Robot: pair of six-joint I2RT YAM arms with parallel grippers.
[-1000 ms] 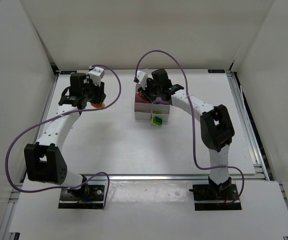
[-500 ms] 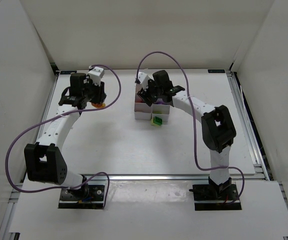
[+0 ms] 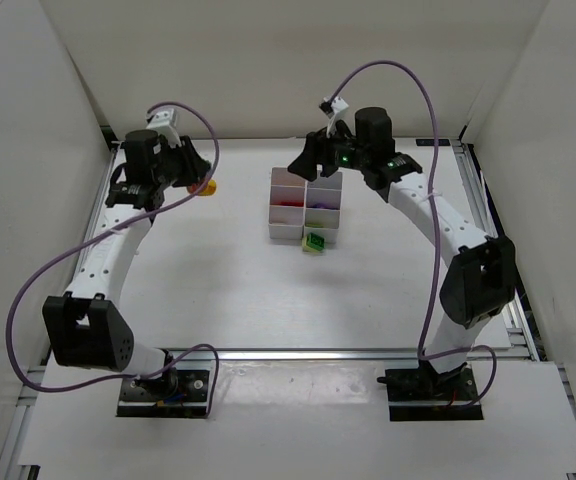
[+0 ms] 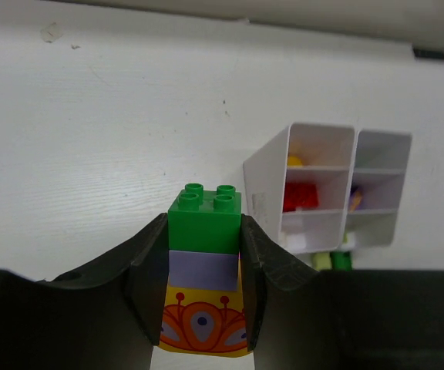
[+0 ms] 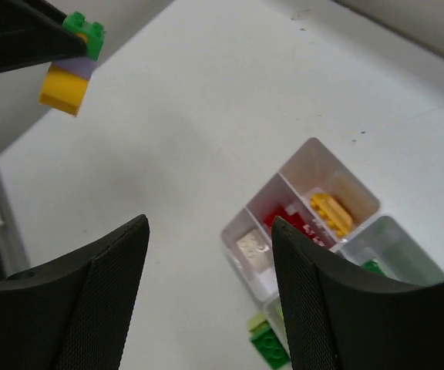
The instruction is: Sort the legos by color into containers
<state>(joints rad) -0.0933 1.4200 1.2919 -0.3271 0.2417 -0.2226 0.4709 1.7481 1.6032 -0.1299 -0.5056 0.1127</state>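
Observation:
My left gripper (image 3: 196, 176) is shut on a stack of legos (image 4: 204, 245) and holds it off the table: a green brick on top, pale purple in the middle, yellow with an orange pattern below. The stack also shows in the right wrist view (image 5: 72, 65). The white containers (image 3: 273, 205) stand at the table's far middle. Their cells hold a yellow brick (image 5: 330, 214), a red brick (image 5: 287, 220), a pale brick (image 5: 253, 245) and a purple one (image 4: 354, 200). My right gripper (image 3: 308, 160) is open and empty, raised above and behind the containers.
A green lego (image 3: 315, 242) lies on the table against the containers' near side; it also shows in the right wrist view (image 5: 267, 339). White walls close in the left, back and right. Purple cables loop off both arms.
My right gripper has lifted up and back out of the containers. My left gripper has risen, with the stack in it.

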